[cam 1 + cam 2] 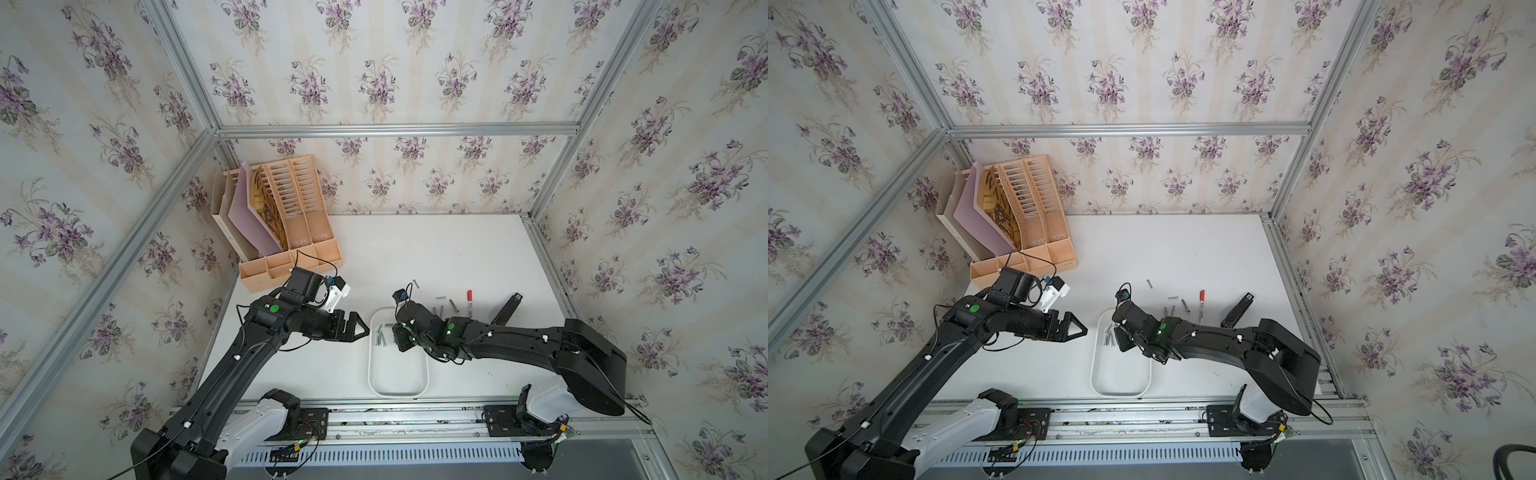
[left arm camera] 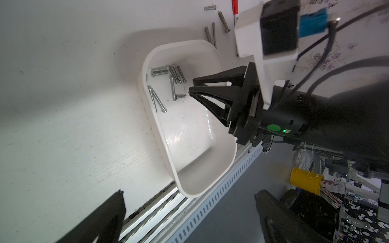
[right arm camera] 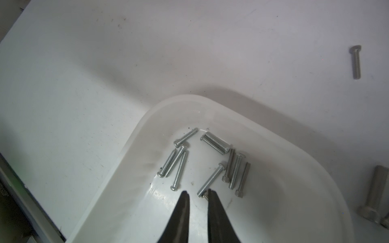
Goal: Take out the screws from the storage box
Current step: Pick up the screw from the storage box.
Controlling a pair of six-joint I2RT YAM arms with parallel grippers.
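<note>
Storage box [image 1: 395,374]: long axis front-to-back. Screws [image 3: 215,143] bunched at far end, mostly lengthwise. Right gripper [image 3: 198,192] narrow, gap showing, tips beside them; open floor nearward.

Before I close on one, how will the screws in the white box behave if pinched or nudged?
The screws look like stiff metal with round shafts, so a nudge will probably roll them on the glossy floor of the storage box. Several lie touching side by side, so pinching one may drag neighbours. Thin shafts could slip from a loose pinch.
</note>
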